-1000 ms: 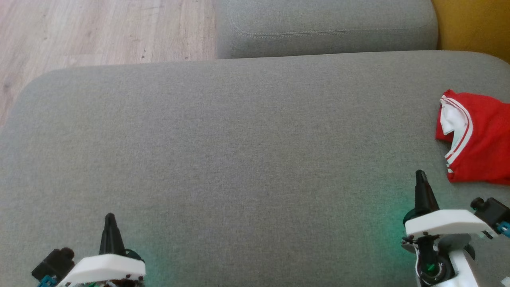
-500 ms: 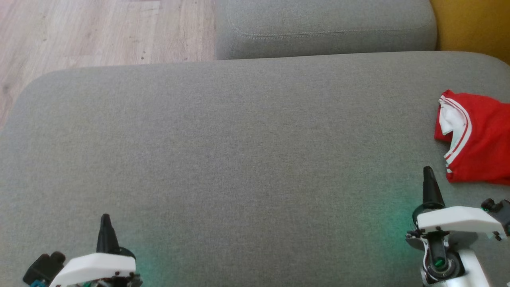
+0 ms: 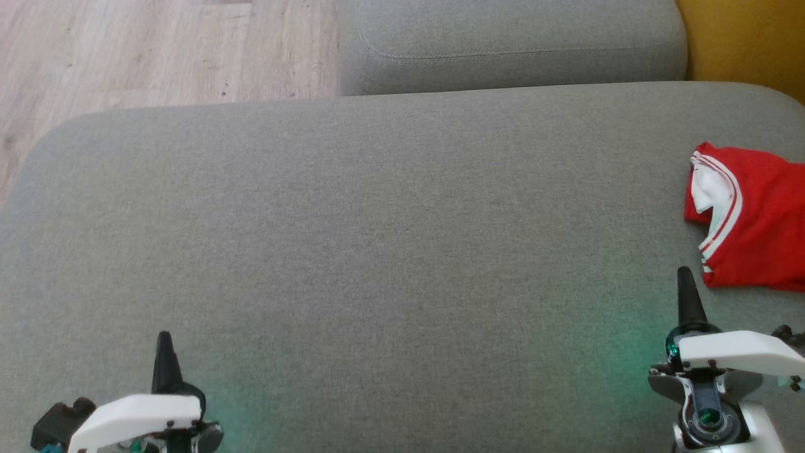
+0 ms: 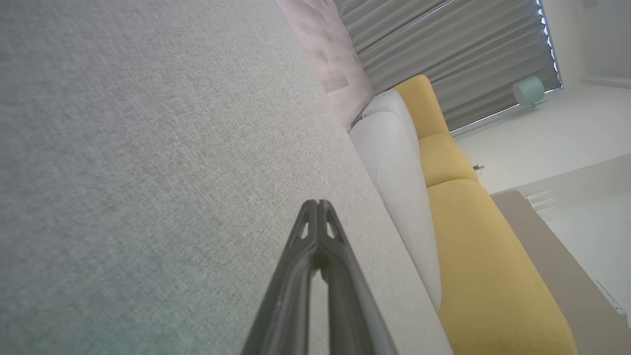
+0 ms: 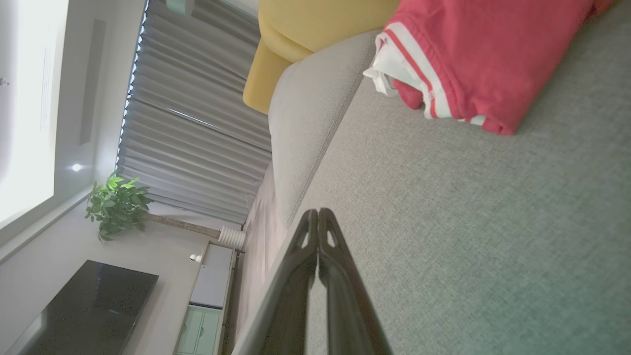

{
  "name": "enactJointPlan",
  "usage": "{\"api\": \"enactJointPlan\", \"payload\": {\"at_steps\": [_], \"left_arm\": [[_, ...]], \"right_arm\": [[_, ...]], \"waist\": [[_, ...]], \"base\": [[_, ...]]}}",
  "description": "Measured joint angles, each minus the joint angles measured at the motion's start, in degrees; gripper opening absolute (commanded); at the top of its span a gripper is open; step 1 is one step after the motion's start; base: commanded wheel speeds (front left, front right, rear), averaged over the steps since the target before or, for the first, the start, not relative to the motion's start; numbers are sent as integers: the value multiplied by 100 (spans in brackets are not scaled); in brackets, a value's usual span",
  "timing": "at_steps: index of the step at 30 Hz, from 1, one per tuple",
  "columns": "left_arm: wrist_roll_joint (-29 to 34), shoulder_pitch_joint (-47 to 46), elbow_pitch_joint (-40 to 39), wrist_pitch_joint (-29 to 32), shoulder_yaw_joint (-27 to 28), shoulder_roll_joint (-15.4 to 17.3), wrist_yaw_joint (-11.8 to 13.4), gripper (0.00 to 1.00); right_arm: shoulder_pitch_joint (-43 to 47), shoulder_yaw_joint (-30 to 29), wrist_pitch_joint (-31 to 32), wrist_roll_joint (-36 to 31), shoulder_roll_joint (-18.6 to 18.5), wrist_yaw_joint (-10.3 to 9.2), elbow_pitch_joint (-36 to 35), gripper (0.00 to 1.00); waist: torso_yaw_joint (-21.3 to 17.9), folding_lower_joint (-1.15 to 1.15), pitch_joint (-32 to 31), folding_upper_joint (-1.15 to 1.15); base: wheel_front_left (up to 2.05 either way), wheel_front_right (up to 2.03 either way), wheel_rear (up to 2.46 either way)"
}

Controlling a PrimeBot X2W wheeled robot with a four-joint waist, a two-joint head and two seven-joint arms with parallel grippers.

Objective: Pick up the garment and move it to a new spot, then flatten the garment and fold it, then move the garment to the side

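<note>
Right gripper (image 3: 685, 283), fingers pressed together and empty, held low over the grey cushion (image 3: 377, 251). Its tip lies just short of the near corner of the garment (image 3: 755, 220) and apart from it. Left gripper (image 3: 165, 343), likewise closed on nothing, stands at the lower left of the head view, well apart from the garment.

The garment, red with white striped trim and a white inner layer showing at its left edge, lies folded at the right edge of the cushion, partly cut off by the frame. In the right wrist view it (image 5: 483, 54) sits ahead of the closed fingertips (image 5: 318, 213), flat on the fabric.

Compared with one second earlier, the garment has not moved. The right gripper has shifted toward the right edge of the head view, nearer the garment's corner. The left gripper has drifted slightly left.

Beyond the cushion are a second grey cushion (image 3: 503, 38), a yellow sofa (image 3: 742, 38) at the upper right, and wooden floor (image 3: 126, 50) at the upper left. The left wrist view shows the closed left fingers (image 4: 318, 204) above bare cushion, with a grey curtain (image 4: 443, 44) behind.
</note>
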Motion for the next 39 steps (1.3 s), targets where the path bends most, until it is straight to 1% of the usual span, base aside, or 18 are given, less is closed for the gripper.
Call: {"api": "enactJointPlan", "payload": {"at_steps": [39], "left_arm": [[-2617, -191, -342, 625, 202, 0, -158, 0]], "right_arm": [[129, -359, 628, 2552, 4, 0, -589, 0]], "waist": [[-46, 0, -47, 0]], "base": [[0, 0, 0]]}}
